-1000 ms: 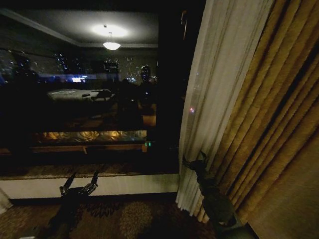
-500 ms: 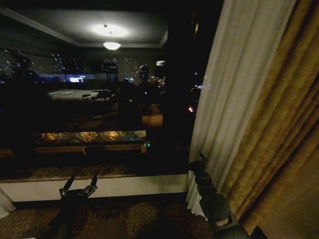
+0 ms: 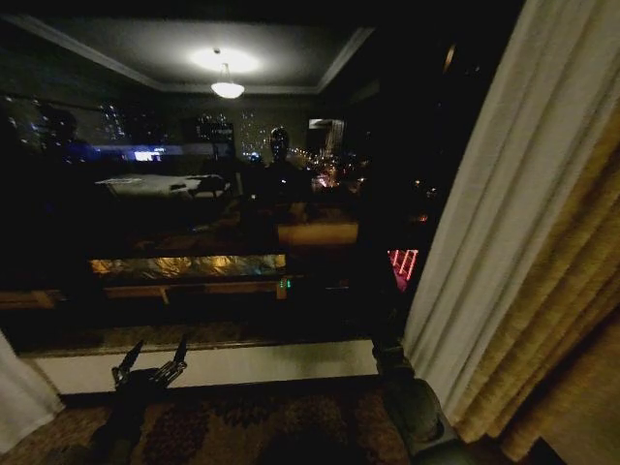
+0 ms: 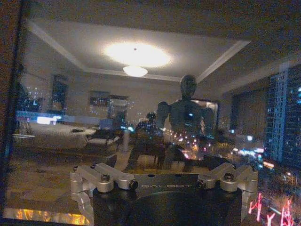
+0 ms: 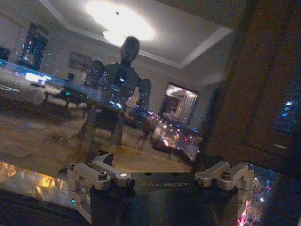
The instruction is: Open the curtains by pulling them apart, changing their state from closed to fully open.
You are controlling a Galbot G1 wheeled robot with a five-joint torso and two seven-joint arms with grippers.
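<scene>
Room: dark window glass (image 3: 223,194) ahead of me, mirroring the lit ceiling lamp (image 3: 228,87) and my own figure, with city lights beyond; patterned carpet (image 3: 252,426) below the pale sill (image 3: 242,363).
Curtains: the sheer off-white pleated curtain panel (image 3: 484,232) hangs at my right, bunched against the thick golden-yellow drape (image 3: 572,320); a second strip of sheer off-white fabric (image 3: 19,397) shows low at my far left.
Progress: I judge the task nearly done, since most of the glass is bare; what may remain is pushing the right panel fully aside.
Left end effector (image 3: 153,360): low near the sill, fingers apart, holding nothing.
Right end effector (image 3: 380,334): low beside the right panel's inner edge; its fingers are apart, and it grips no fabric.
Change: compared with half a second ago, the right panel's edge sits farther right in view but no more window is uncovered; my head camera has shifted a little.
</scene>
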